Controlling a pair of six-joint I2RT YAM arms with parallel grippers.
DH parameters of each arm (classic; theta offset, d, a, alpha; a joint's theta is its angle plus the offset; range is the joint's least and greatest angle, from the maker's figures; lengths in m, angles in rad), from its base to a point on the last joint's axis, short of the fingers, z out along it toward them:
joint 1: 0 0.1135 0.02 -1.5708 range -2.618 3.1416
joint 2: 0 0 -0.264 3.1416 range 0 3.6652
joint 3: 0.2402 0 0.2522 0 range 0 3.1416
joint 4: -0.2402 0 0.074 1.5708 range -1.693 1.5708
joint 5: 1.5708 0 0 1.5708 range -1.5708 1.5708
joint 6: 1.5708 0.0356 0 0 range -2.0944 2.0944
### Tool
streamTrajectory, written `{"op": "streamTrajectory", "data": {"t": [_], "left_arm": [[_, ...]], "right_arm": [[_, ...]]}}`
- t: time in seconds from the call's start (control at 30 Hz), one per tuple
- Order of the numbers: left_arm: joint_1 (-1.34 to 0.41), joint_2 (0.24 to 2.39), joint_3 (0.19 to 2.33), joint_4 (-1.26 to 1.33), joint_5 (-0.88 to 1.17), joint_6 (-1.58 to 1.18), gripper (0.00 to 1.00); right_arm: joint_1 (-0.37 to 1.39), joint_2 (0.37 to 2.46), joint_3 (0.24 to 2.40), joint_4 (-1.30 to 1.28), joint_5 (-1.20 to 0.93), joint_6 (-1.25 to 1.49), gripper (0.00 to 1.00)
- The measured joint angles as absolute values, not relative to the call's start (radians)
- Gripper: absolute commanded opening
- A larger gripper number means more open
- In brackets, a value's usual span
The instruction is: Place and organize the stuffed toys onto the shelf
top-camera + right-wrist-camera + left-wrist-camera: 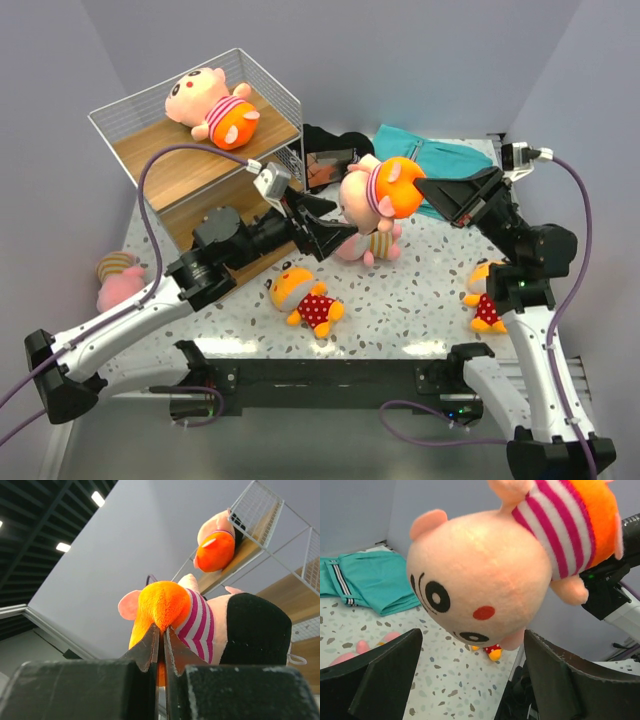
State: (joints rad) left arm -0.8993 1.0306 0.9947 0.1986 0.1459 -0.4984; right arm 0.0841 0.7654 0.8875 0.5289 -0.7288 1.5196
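A striped stuffed toy (362, 192) with a pink head (480, 580) and orange shorts (162, 602) hangs in the air in front of the shelf (170, 160). My right gripper (422, 188) (161, 630) is shut on its orange shorts. My left gripper (342, 218) (472, 637) stands open, its fingers (385, 670) on either side just under the toy's head. Another striped toy (215, 105) (215, 545) lies on the shelf's top board (250, 555). On the table lie a pink toy (365, 247), a polka-dot toy (305, 298), a second one (485, 300) by the right arm, and one (118, 280) at the far left.
A folded teal cloth (440, 160) (365, 580) and a black bundle (330, 150) lie at the back of the speckled table (420, 290). The shelf's wire mesh sides (270, 80) rise at the back left. The left arm's purple cable (150, 200) loops in front of the shelf.
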Motion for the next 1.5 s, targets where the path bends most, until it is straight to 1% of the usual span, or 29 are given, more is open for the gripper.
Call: {"op": "streamTrajectory", "data": {"t": [0.07,0.1,0.17,0.23,0.27,0.33,0.37,0.4,0.43,0.47,0.5,0.57,0.6,0.63,0.73,0.87,1.0,1.07,1.27,1.33,1.43,1.5], "left_arm": [[-0.899,1.044,0.995,0.21,0.166,-0.513,0.88],[-0.899,1.049,0.995,0.222,0.173,-0.516,0.83],[-0.899,1.058,0.995,0.242,0.18,-0.522,0.79],[-0.899,1.069,0.995,0.257,0.184,-0.524,0.77],[-0.899,1.075,0.995,0.26,0.185,-0.524,0.72],[-0.899,1.093,0.995,0.269,0.188,-0.523,0.58],[-0.899,1.102,0.995,0.272,0.19,-0.527,0.35],[-0.899,1.108,0.995,0.274,0.192,-0.532,0.23],[-0.899,1.116,0.995,0.278,0.199,-0.531,0.13],[-0.899,1.121,0.995,0.281,0.202,-0.534,0.0],[-0.899,1.124,0.995,0.284,0.206,-0.528,0.0],[-0.899,1.126,0.995,0.274,0.204,-0.525,0.0],[-0.899,1.126,0.995,0.264,0.2,-0.519,0.0],[-0.898,1.126,0.995,0.255,0.196,-0.513,0.0],[-0.898,1.113,0.995,0.224,0.179,-0.496,0.0],[-0.899,1.053,0.995,0.18,0.154,-0.466,0.0],[-0.899,0.978,0.997,0.116,0.121,-0.422,0.0],[-0.899,0.954,1.002,0.071,0.107,-0.402,0.0],[-0.899,0.937,1.031,-0.098,0.088,-0.355,0.0],[-0.899,0.937,1.038,-0.147,0.083,-0.346,0.0],[-0.899,0.937,1.045,-0.209,0.062,-0.339,0.0],[-0.899,0.938,1.055,-0.254,0.044,-0.337,0.0]], "right_arm": [[0.084,0.764,0.881,0.561,-0.717,1.534,0.0],[0.084,0.76,0.872,0.579,-0.714,1.541,0.0],[0.084,0.746,0.839,0.601,-0.709,1.555,0.0],[0.084,0.737,0.805,0.61,-0.705,1.565,0.0],[0.084,0.734,0.796,0.611,-0.705,1.569,0.0],[0.086,0.733,0.786,0.612,-0.702,1.571,0.0],[0.09,0.733,0.784,0.611,-0.702,1.571,0.0],[0.093,0.733,0.783,0.606,-0.702,1.57,0.05],[0.095,0.733,0.783,0.599,-0.703,1.566,0.09],[0.097,0.733,0.783,0.588,-0.708,1.558,0.14],[0.099,0.733,0.785,0.568,-0.712,1.539,0.3],[0.1,0.733,0.801,0.501,-0.725,1.485,0.47],[0.1,0.736,0.824,0.443,-0.728,1.432,0.52],[0.1,0.743,0.86,0.372,-0.728,1.371,0.59],[0.1,0.772,1.003,0.131,-0.71,1.153,0.67],[0.104,0.817,1.194,-0.14,-0.599,0.865,0.68],[0.104,0.877,1.343,-0.278,-0.563,0.629,0.67],[0.104,0.897,1.375,-0.282,-0.594,0.542,0.67],[0.105,0.939,1.381,-0.273,-0.75,0.324,0.65],[0.11,0.974,1.411,-0.307,-0.796,0.257,0.63],[0.148,1.049,1.48,-0.37,-0.862,0.13,0.62],[0.183,1.077,1.484,-0.414,-0.895,0.061,0.62]]}}
